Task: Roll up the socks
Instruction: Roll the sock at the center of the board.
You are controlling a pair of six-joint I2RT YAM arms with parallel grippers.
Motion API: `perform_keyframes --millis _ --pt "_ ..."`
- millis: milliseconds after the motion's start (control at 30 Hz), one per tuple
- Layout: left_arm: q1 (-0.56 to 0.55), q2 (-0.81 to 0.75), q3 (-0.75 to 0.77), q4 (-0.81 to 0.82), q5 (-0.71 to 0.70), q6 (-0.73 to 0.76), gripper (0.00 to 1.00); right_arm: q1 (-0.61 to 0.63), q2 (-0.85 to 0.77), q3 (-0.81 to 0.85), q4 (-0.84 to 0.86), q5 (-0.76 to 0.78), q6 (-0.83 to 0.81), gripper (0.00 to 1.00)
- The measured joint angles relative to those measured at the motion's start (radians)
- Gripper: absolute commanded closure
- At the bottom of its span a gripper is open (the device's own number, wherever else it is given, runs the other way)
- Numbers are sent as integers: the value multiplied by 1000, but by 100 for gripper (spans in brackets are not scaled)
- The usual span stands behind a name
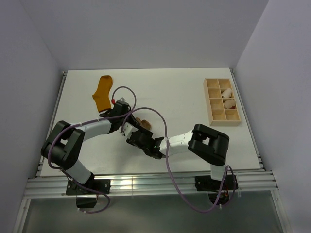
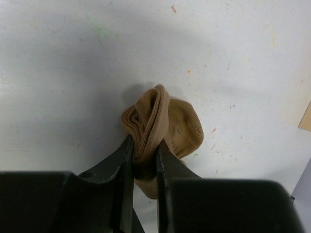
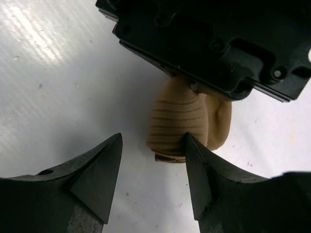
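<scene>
White desk surface, enclosed by pale walls, is seen carrying everything. The tan-brown sock is taken as the landmark: it is bunched into a loose, partly rolled wad near the middle of the desk, in front of the two arm bases.

The left hand is clamped on this sock. Its two dark fingers are drawn close together, with a folded ridge of fabric pinched between them. The rest of the wad bulges out beyond the fingertips and rests on the desk.

The right hand is held just beside the sock, on the side away from the left hand. Its fingers are spread apart and nothing is gripped between them. The sock lies just past the tips, off-centre toward one finger. That fingertip is seen against the ribbed edge of the fabric, but whether contact is made cannot be told. The other finger is held clear, over bare desk.

The mustard-orange sock is laid out flat, well apart from the tan-brown sock, farther back and toward the left arm's side. No hand is on it.

A wooden compartment tray is set well apart from the tan-brown sock on the right arm's side, with small cream-white rolls in some compartments.
</scene>
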Motion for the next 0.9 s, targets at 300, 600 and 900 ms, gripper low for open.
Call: perform_keyframes --millis 300,600,900 --pt "6 1 0 3 -3 0 98 6 52 24 39 105 -19 95" --pt "6 -10 -8 0 -4 -2 44 -8 34 2 56 54 46 100" --pt "6 -86 -76 -3 -25 -46 19 -150 -46 -52 79 -233 210 100"
